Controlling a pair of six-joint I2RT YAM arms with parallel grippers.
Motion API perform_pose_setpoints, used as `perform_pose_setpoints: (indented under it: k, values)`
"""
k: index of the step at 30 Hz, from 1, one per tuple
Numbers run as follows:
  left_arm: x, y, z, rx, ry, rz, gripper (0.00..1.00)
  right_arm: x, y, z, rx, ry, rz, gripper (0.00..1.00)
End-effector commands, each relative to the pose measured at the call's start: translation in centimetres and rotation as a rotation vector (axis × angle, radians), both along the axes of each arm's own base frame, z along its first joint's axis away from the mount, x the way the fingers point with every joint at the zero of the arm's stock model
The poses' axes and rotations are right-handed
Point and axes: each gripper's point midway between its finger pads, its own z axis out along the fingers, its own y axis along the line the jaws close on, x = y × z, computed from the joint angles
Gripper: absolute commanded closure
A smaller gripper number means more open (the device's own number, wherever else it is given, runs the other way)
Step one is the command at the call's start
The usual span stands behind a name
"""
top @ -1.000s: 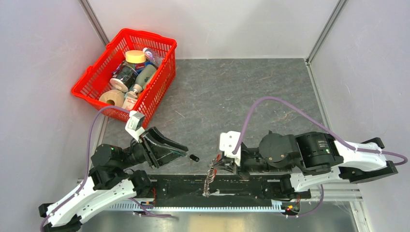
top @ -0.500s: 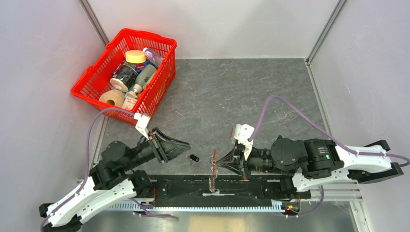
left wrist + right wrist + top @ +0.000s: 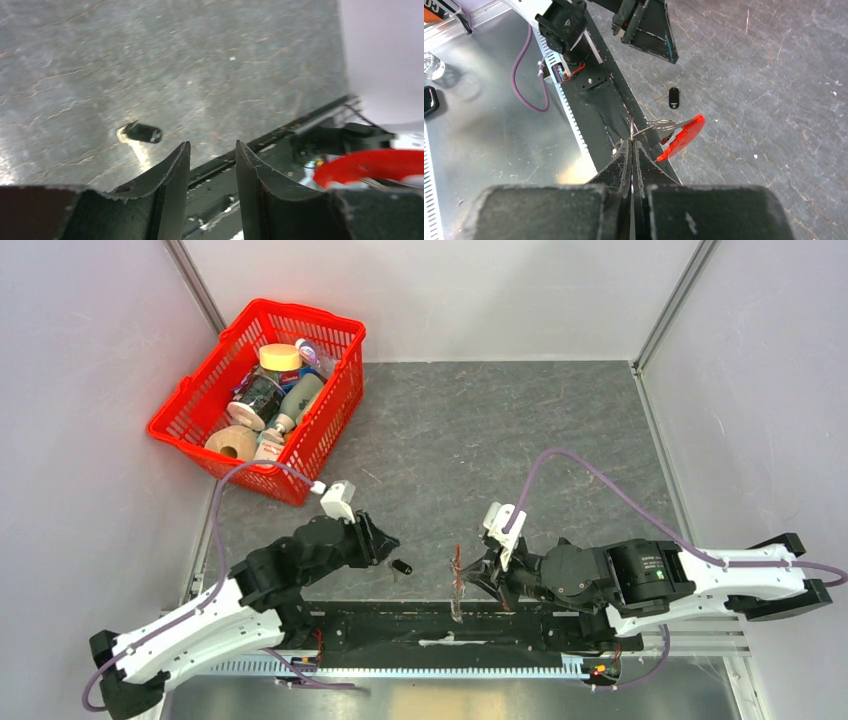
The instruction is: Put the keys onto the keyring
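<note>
item: key (image 3: 401, 566). small, dark head, short bright blade. it lies flat on the grey table (image 3: 520, 430) near the front edge, between the two arms and free of both. only one key shows.

item: keyring (image 3: 659, 125). thin wire loop with a red tag (image 3: 682, 134). it is pinched in the right gripper (image 3: 632, 146), whose jaws press together on the wire. loop and tag stick out past the tips, a little to the right of the key.

item: left gripper (image 3: 212, 150). jaws partly apart, nothing between them. the tips are near the key without touching it. in the wrist view the key sits to one side of the gap.

item: red basket (image 3: 190, 412). far left, full of oddments, no part in this step.

step in hand, as judged: the left gripper picks up the key.

handling notes: the key is far smaller than the fingers and lies flat. the gap likely needs centring over it first. the tips should then drop right to the table surface, one on each side of the dark head. gripping the head would leave the rest free for threading. whether the head has a hole cannot be told. a skewed or hasty close could flick the key toward the black rail (image 3: 450, 625). the keyring is best held steady meanwhile.
</note>
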Motion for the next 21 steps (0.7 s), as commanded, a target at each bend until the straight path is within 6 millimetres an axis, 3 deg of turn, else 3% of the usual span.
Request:
perform_pose_setpoints:
  k: [1,9,21]
  values:
    - [1.4,0.9,-3.7,0.108,0.038,0.096,0.54,-0.2,-0.4,0.3,0.058,0.049,-0.021,1.0]
    - [2.3,0.9,-8.3,0.257,0.076,0.106,0.5,-1.2,-0.4,-1.6,0.064,0.095,0.022,1.0]
    - [2.9,-0.5,-11.3,0.411,0.061,-0.015,0.45,-1.9,-0.1,-3.3,0.051,0.128,0.045,1.0]
